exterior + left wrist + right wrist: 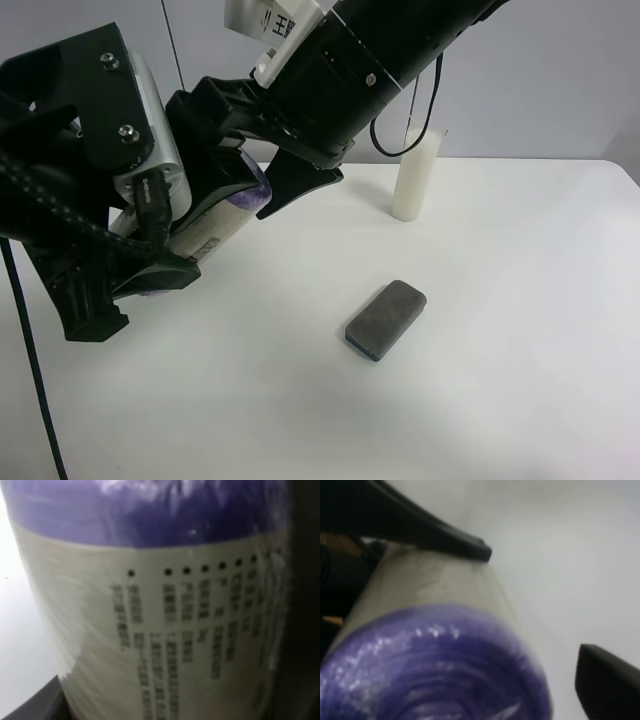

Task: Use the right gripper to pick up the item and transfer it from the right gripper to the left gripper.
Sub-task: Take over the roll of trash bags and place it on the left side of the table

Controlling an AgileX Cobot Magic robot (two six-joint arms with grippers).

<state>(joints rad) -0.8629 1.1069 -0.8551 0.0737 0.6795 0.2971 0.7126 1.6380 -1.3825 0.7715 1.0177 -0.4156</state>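
The right gripper [535,605] stood spread: one finger lay along the roll [222,222], the other hung clear of it. The left gripper [190,225] appeared clamped on the roll's cream label and held it tilted above the table [500,400], purple end toward the right claw. By that, the handover looked to be at its release stage. The next move likely called for the right arm to draw straight back without nudging the roll. The white candle [415,175] and grey block [386,318] sat well apart.
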